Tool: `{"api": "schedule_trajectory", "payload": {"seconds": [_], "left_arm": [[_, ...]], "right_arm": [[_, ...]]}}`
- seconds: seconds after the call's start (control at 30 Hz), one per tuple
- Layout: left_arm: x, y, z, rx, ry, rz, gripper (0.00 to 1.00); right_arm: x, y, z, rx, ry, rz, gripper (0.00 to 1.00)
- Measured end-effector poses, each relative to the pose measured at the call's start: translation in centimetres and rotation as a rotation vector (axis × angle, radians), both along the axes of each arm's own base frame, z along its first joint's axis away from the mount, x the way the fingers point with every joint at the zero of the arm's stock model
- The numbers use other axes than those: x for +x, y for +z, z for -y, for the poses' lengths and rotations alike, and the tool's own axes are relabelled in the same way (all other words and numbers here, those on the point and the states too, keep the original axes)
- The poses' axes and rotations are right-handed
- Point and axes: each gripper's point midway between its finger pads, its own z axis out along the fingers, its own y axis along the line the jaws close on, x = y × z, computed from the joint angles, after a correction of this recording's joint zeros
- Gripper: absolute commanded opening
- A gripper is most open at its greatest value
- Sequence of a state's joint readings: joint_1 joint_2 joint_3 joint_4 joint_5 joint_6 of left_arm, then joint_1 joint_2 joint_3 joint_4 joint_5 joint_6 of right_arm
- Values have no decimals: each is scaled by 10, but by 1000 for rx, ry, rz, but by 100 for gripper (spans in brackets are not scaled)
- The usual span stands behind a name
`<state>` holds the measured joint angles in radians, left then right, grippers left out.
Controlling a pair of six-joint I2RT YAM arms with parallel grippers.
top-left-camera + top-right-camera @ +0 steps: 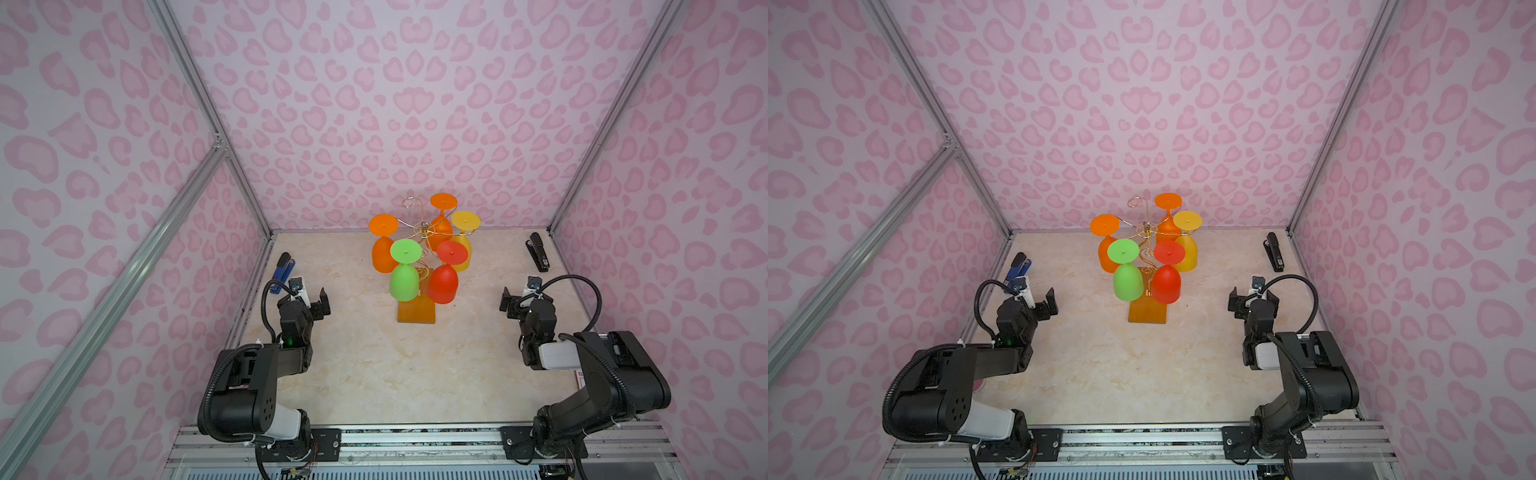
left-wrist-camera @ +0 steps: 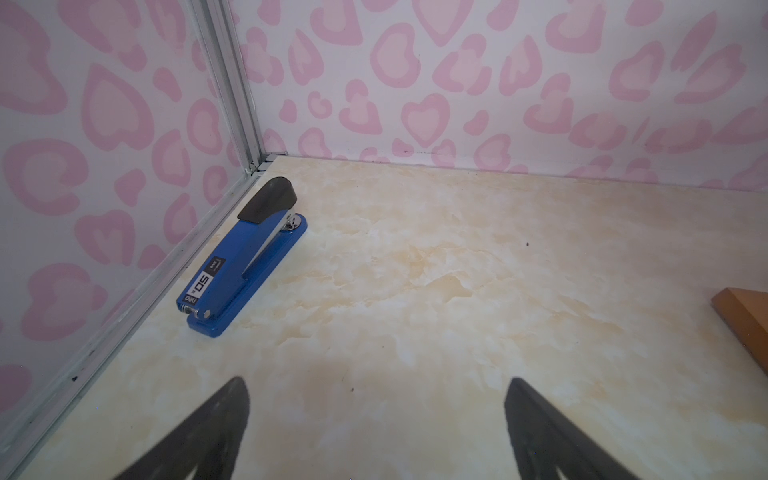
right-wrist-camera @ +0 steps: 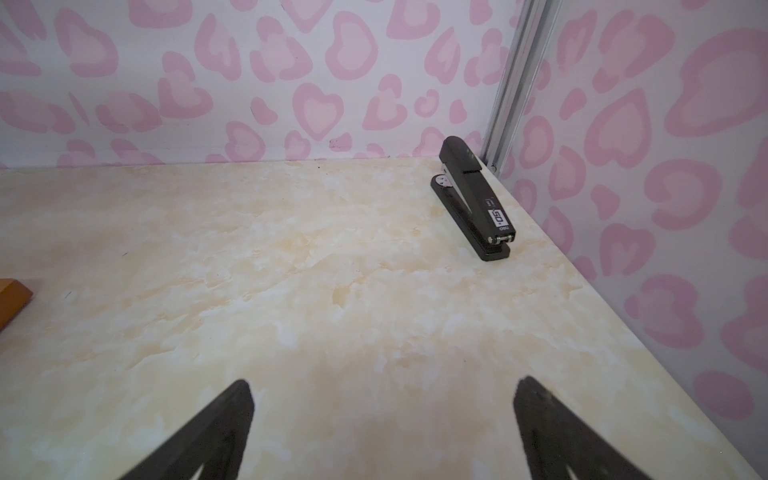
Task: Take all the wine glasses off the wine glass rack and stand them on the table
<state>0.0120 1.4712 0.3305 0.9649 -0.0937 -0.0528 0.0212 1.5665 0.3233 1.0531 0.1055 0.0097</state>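
Nearest to the camera head, both arms sit low at the front of the bench (image 1: 374, 374), one at each side. The left pincer (image 2: 376, 384) is spread wide and holds nothing. The right pincer (image 3: 384, 382) is spread as well and is empty. Each hangs over bare bench and looks toward a far corner, not toward the glasses. So I judge the task is at its very first step: no approach is made yet and no glass is touched.

Further in, at the middle, the wine glass rack (image 1: 416, 312) stands on its amber base. Five glasses hang from it upside down, foot on top. The green wine glass (image 1: 404, 282) and the red wine glass (image 1: 444, 284) are on the near side, just beside each other. Behind them are an orange wine glass (image 1: 381, 257) at the left, a yellow wine glass (image 1: 465, 221) at the right and a second orange wine glass (image 1: 443, 201) at the back. One curled arm (image 1: 411, 203) at the back left carries nothing.

The next move probably calls for one arm to turn to a near glass, take its bowl or stem, and slide the foot out of the wire without knocking the neighbour.

The wire is very thin, so I cannot tell which way each spiral opens. The back glass is partly hidden. Both wrist views show only a corner of the base. A blue stapler (image 2: 245, 262) and a black stapler (image 3: 473, 203) lie by the far side walls, well apart from the rack.
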Motion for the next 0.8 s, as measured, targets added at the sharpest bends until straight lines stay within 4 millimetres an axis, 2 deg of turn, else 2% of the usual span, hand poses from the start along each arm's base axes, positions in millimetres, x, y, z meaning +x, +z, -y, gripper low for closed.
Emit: {"api": "schedule_trajectory", "payload": {"seconds": [0.03,0.07,0.13,0.2,0.23,0.33,0.5,0.6,0.8], "left_arm": [[0,0,0,0,0,0,98],[0,0,0,0,0,0,98],[0,0,0,0,0,0,98],[0,0,0,0,2,-9,97],[1,3,-1,0,5,-13,97],[3,32,-3,4,19,29,98],[0,79,-2,-16,26,101,98],[-1,116,6,-75,-5,158,99],[-1,171,27,-251,-99,200,99]], "right_arm": [[0,0,0,1,0,0,78],[0,0,0,1,0,1,75],[0,3,0,2,0,-8,75],[5,20,0,1,1,3,78],[8,35,-1,-1,3,28,79],[10,74,-2,12,6,96,85],[5,104,-7,88,22,102,90],[3,133,-11,173,45,120,93],[-10,224,-7,400,92,258,97]]}}
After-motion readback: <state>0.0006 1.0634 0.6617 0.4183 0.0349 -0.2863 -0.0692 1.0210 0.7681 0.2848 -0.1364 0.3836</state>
